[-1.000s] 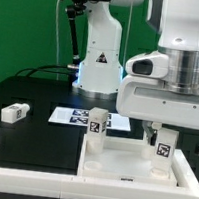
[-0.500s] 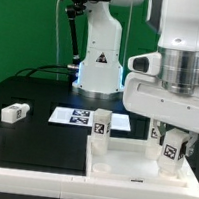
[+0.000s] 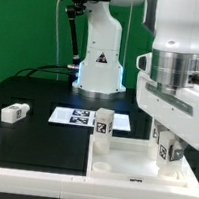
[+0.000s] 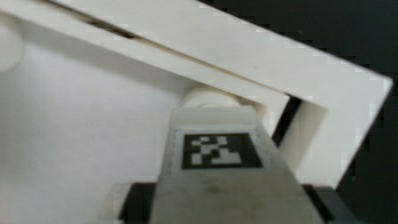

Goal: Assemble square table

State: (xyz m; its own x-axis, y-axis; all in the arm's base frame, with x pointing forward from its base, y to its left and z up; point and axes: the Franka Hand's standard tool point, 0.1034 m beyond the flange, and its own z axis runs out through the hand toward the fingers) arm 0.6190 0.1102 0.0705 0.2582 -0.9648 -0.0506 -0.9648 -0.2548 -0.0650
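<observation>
The white square table top [image 3: 130, 160] lies tray-like at the front of the exterior view, against the border rail. One tagged white leg [image 3: 102, 126] stands upright at its far left corner. My gripper [image 3: 167, 154] is shut on a second tagged leg [image 3: 167, 152] and holds it upright over the top's near right corner. In the wrist view that leg [image 4: 222, 160] fills the space between my fingers [image 4: 139, 200], with the top's raised rim corner [image 4: 302, 85] and a round corner hole boss [image 4: 217, 98] just beyond it. A third leg [image 3: 13, 112] lies on the black table at the left.
The marker board [image 3: 73, 115] lies flat behind the table top. The long white border rail [image 3: 18, 174] runs along the front and left. The arm's white base [image 3: 101, 57] stands at the back with cables to its left.
My gripper with the held leg has barely moved. The far left leg has shifted slightly right with the top; the lying leg has not moved.
</observation>
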